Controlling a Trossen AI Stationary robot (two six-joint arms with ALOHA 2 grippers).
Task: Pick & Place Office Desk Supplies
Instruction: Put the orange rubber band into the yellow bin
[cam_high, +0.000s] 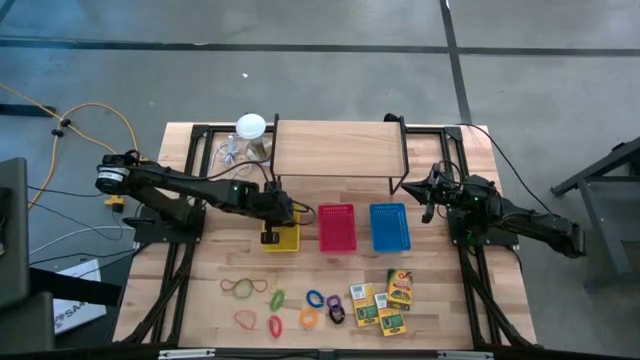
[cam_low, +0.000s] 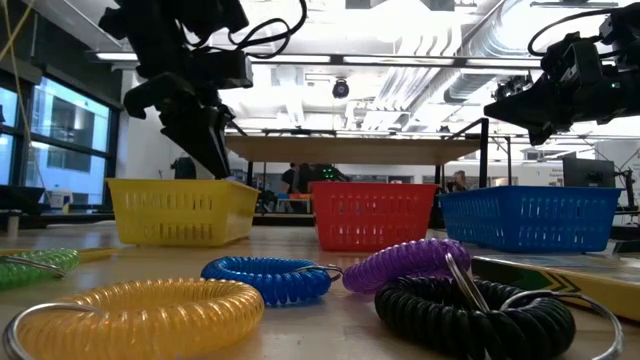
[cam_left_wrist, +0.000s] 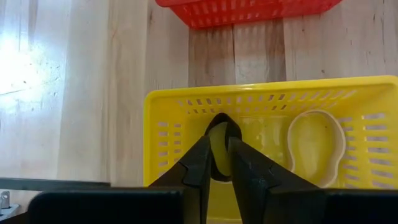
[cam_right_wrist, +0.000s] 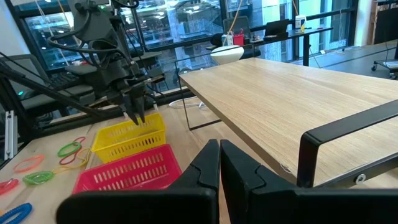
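My counter (cam_high: 200, 300) carries three baskets in a row in front of the shelf: yellow basket (cam_high: 282, 238), red basket (cam_high: 337, 228), blue basket (cam_high: 389, 227). My left claw (cam_left_wrist: 219, 163) hangs in the yellow basket, fingers slightly apart around a black rubber band (cam_left_wrist: 217, 152); whether they pinch it I cannot tell. A yellow band (cam_left_wrist: 314, 148) lies flat inside, long axis running away from the claw. My right claw (cam_right_wrist: 219, 163) waits pressed together beside the shelf. Card boxes (cam_high: 385, 298) and coil rings (cam_high: 322, 308) stay near the counter's front.
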